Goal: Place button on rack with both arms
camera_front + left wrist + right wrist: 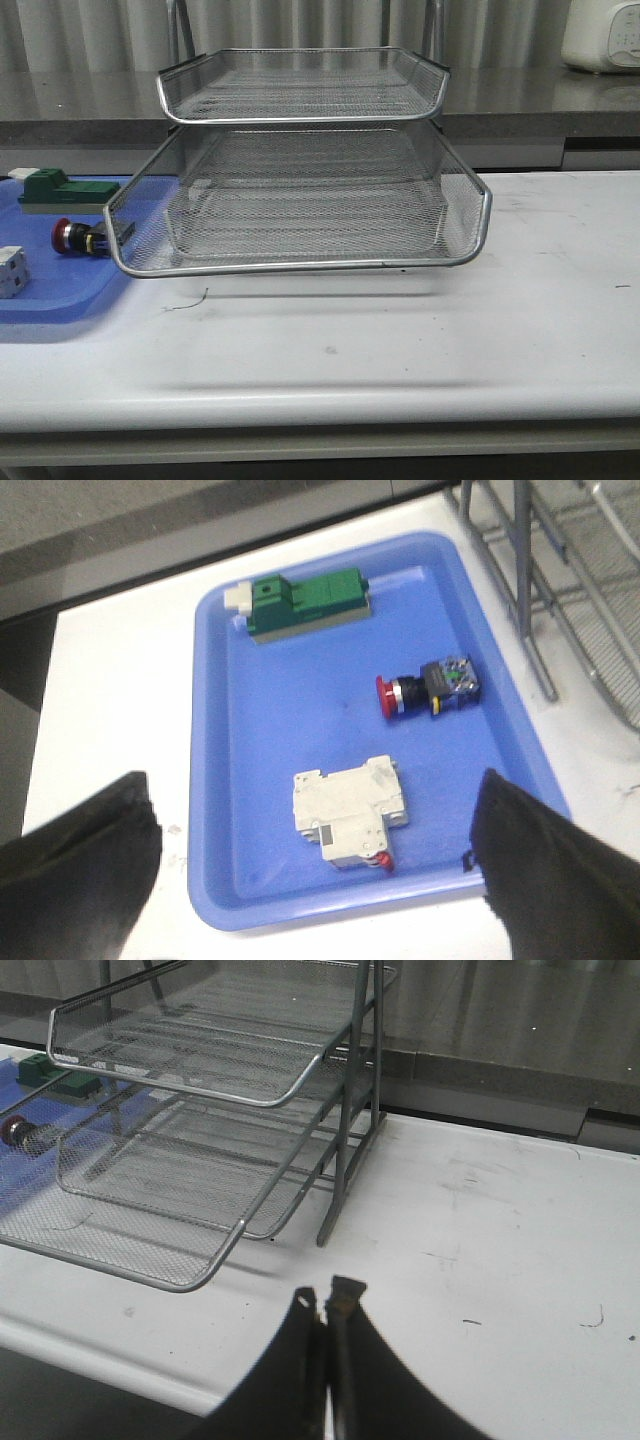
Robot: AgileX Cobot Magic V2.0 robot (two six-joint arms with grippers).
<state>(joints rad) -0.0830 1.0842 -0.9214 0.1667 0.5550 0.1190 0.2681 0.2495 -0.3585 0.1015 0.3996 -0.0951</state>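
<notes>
While the right gripper (327, 1305) hangs over the bare near part of the white table (400, 340) with its fingertips pressed together on nothing, the left gripper (315, 855) hovers with its fingers spread wide above the near edge of the blue plastic tray (215, 780). Nearest on that tray lies a white cube-like part (350, 810). Beyond it, toward the tray's edge beside the rack (300, 200), the button (428, 685) lies on its side. A green rectangular block (305, 602) sits at the far edge. Behind, the rack's middle tier is slid forward.
</notes>
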